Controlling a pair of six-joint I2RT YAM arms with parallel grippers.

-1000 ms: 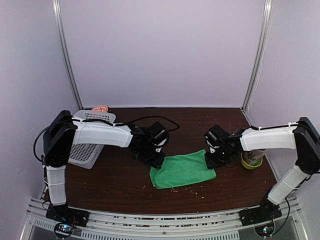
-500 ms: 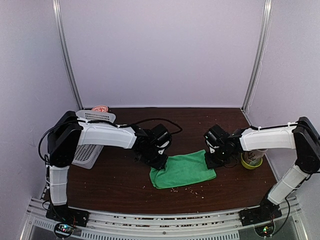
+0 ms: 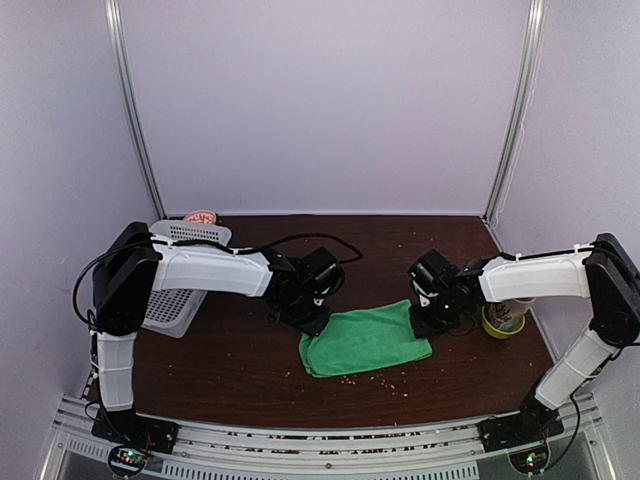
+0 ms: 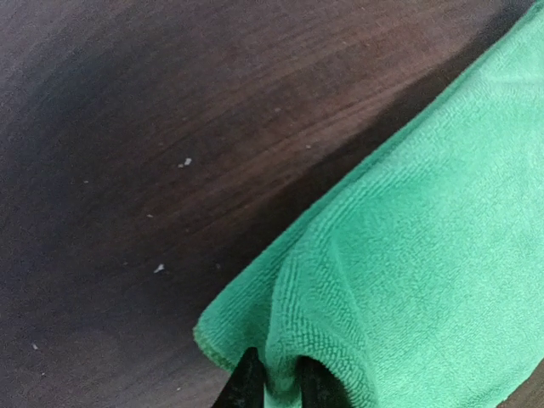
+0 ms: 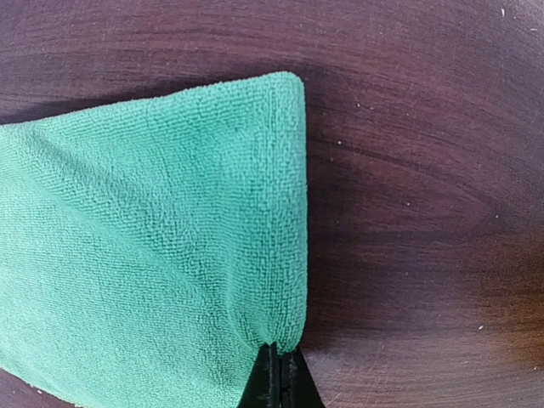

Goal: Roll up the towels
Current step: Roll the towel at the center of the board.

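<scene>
The left gripper [image 4: 272,384] is nearly closed, with a small fold at one corner of the green towel [image 4: 408,255] pinched between its tips. The right gripper [image 5: 279,378] is fully closed; the towel's edge is puckered into its tips, so a thin pinch is judged to be held there.

The step in hand is judged to be the start of the first turn, and no roll has yet been formed. Both far corners should be raised only slightly and carried over together, so that the leading edge is laid straight. Light tension should be held between the two grips, so that no slack is wound in. Both pinches are shallow, so a slip is to be expected if the cloth is pulled hard.

The towel is bright green, with a short looped pile and a rounded, doubled-looking edge. It lies flat and slightly askew on the dark wooden table [image 3: 230,370], between the two grippers, with crumbs [image 3: 375,378] scattered along its near side. A pinkish item [image 3: 202,216] at the far rim of the white basket [image 3: 170,300] may be the second towel, but it is too small to be told.
</scene>
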